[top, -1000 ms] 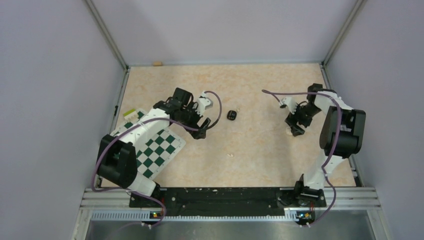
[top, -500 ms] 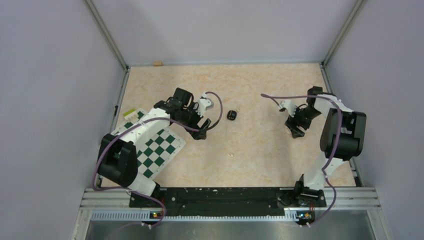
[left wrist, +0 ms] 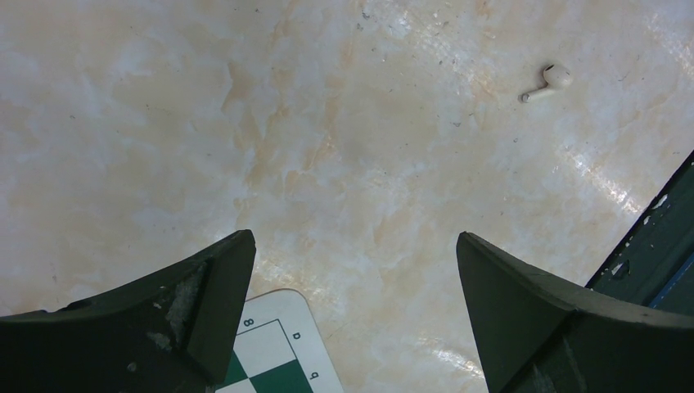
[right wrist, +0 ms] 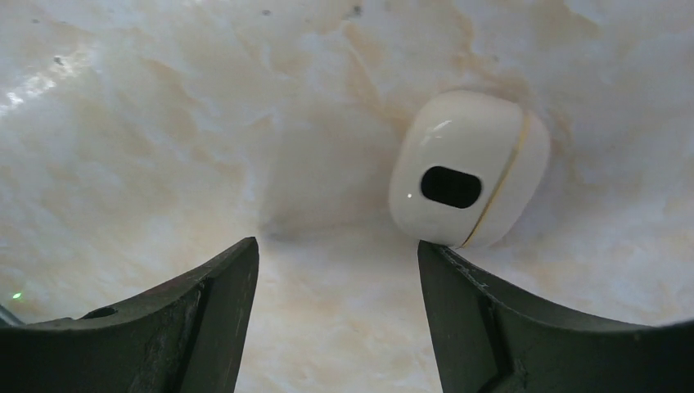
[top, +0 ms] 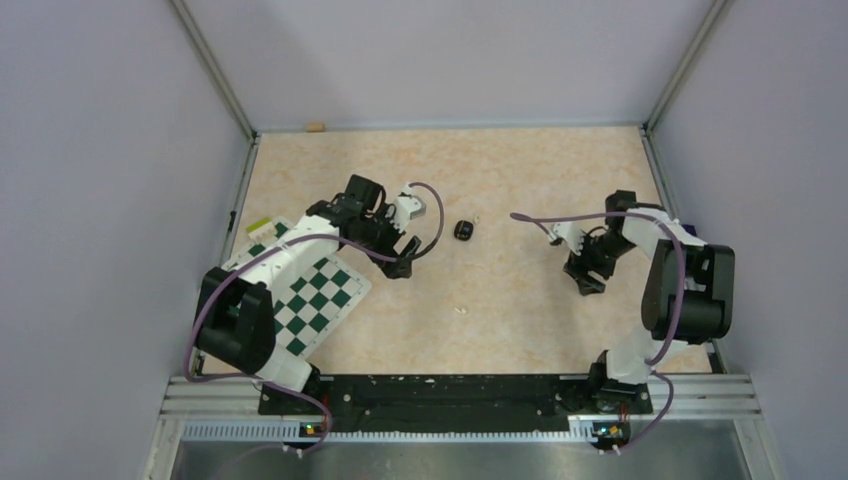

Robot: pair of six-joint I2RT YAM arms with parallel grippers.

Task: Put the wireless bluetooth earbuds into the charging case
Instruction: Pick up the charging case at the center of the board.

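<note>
The cream-white charging case (right wrist: 468,168) lies closed on the table, with a gold seam and a dark oval spot. My right gripper (right wrist: 335,246) is open and empty just short of it, and its right fingertip (right wrist: 446,262) touches the case's near edge. In the top view the right gripper (top: 587,275) hides the case. A glossy black earbud case (top: 463,231) lies mid-table, between the arms. My left gripper (top: 403,257) is open and empty to its left, over bare table (left wrist: 353,237).
A small white stemmed piece shaped like an earbud (left wrist: 550,80) lies on the table, towards the front (top: 461,309). The chequered mat (top: 315,295) lies under the left arm, its corner showing in the left wrist view (left wrist: 282,344). Walls enclose three sides.
My right gripper has moved nearer across the table. The left arm and the black case have not moved.
</note>
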